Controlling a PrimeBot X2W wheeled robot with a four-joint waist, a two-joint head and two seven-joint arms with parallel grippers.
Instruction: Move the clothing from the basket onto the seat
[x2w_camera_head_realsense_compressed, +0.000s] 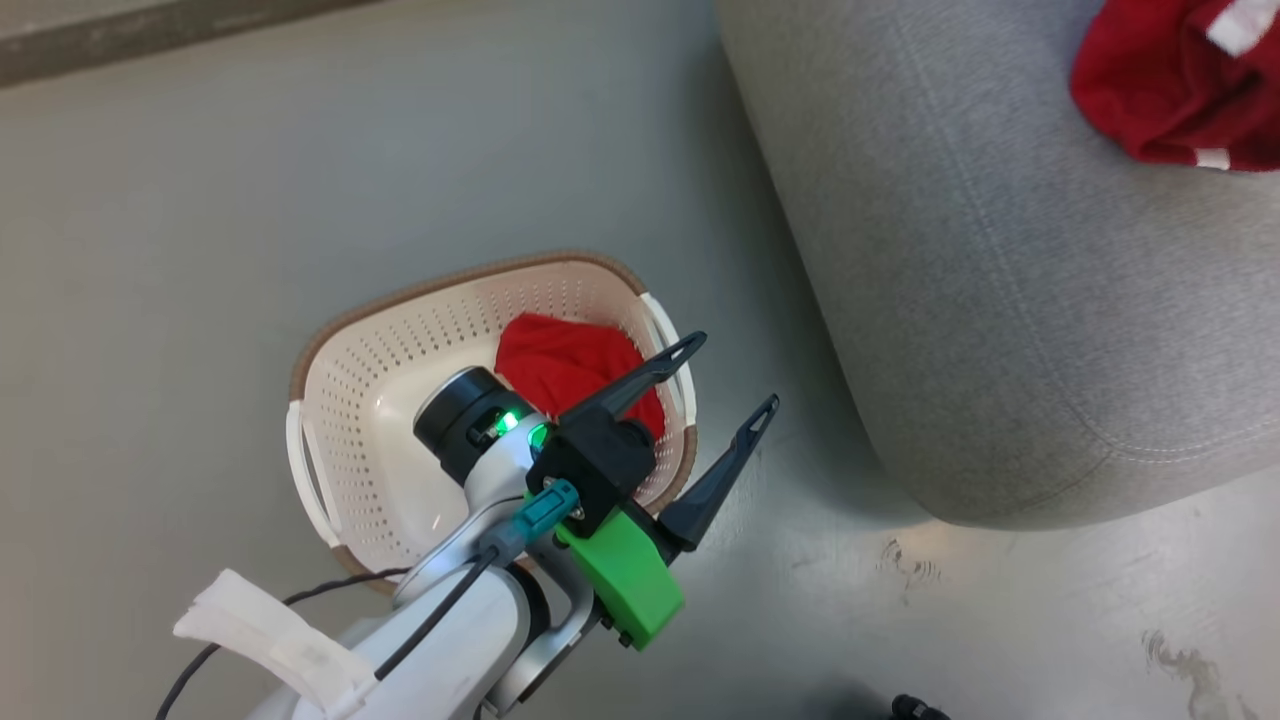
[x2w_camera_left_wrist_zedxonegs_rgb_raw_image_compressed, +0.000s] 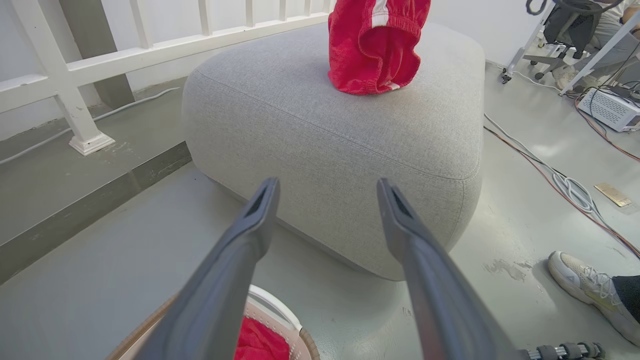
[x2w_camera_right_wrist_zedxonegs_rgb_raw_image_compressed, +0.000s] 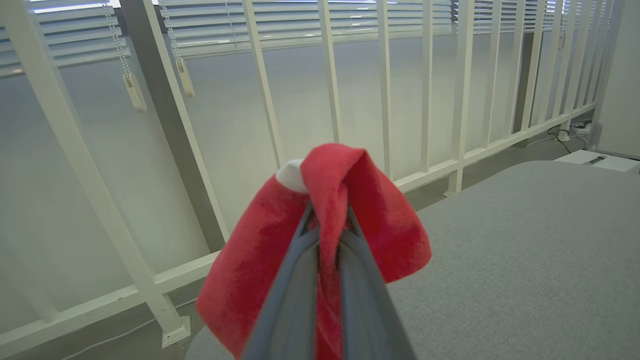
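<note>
My left gripper (x2w_camera_head_realsense_compressed: 730, 375) hangs open over the basket's right rim, with nothing between its fingers (x2w_camera_left_wrist_zedxonegs_rgb_raw_image_compressed: 260, 210). The cream perforated basket (x2w_camera_head_realsense_compressed: 350, 400) stands on the floor with a red garment (x2w_camera_head_realsense_compressed: 565, 365) inside it; that garment also peeks out red at the bottom of the left wrist view (x2w_camera_left_wrist_zedxonegs_rgb_raw_image_compressed: 257, 342). The grey seat (x2w_camera_head_realsense_compressed: 1000, 300) lies to the right. My right gripper (x2w_camera_right_wrist_zedxonegs_rgb_raw_image_compressed: 330, 227) is shut on a red piece of clothing (x2w_camera_right_wrist_zedxonegs_rgb_raw_image_compressed: 380, 225), holding it above the seat (x2w_camera_right_wrist_zedxonegs_rgb_raw_image_compressed: 525, 260). That clothing hangs down onto the seat top (x2w_camera_left_wrist_zedxonegs_rgb_raw_image_compressed: 375, 45), and its red folds show at the upper right (x2w_camera_head_realsense_compressed: 1180, 80).
A white railing (x2w_camera_left_wrist_zedxonegs_rgb_raw_image_compressed: 75, 85) and a raised floor strip run behind the seat. Cables (x2w_camera_left_wrist_zedxonegs_rgb_raw_image_compressed: 565, 180) trail across the floor to the right, beside a person's white shoe (x2w_camera_left_wrist_zedxonegs_rgb_raw_image_compressed: 590, 285). Window blinds (x2w_camera_right_wrist_zedxonegs_rgb_raw_image_compressed: 300, 25) hang behind the railing.
</note>
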